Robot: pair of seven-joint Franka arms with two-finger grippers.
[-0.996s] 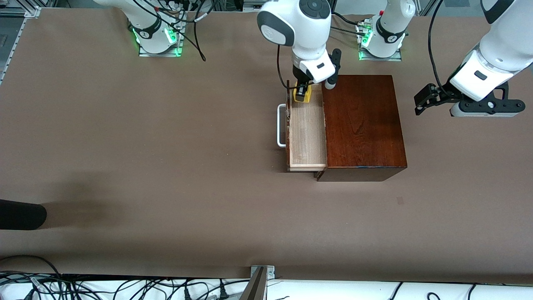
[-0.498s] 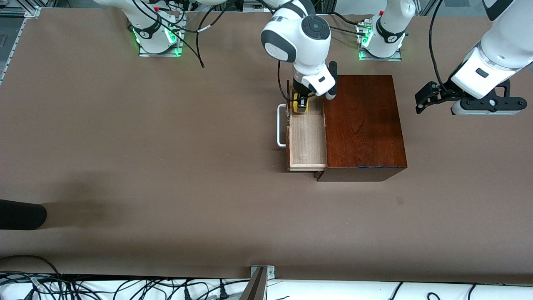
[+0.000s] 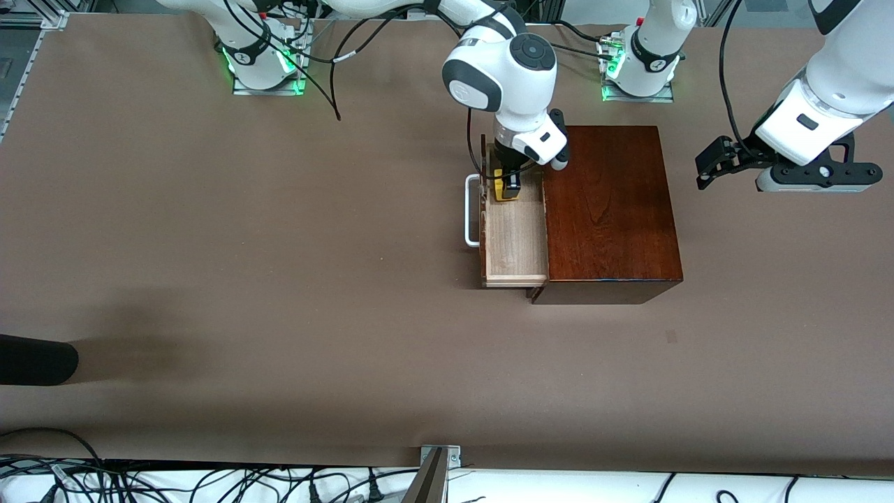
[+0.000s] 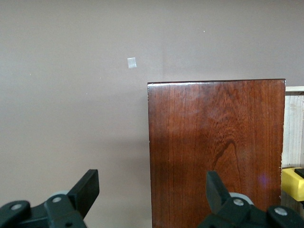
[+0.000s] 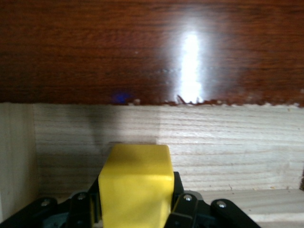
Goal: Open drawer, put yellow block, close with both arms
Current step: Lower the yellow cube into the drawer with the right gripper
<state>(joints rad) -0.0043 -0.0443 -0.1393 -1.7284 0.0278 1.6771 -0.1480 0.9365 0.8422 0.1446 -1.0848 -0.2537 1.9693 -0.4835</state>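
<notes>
On the brown bench (image 3: 279, 279), the drawer (image 3: 515, 237) stood open; the right tool (image 3: 508, 187) gripped the yellow block (image 3: 504, 193) inside it, release next. The left tool (image 3: 712, 168) waited open over the bench beside the box (image 3: 607, 209).

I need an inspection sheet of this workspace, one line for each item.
Surface: brown table.
Job's things: drawer pulled open from the box; yellow block held over its end farthest from the front camera.
Clutter: black object at the table's edge, right arm's end.
Grippers: right gripper shut on the block; left gripper open over the table beside the box, waiting.
Cables: black cables by the right arm's base.
Surroundings: more cables past the table's near edge.
</notes>
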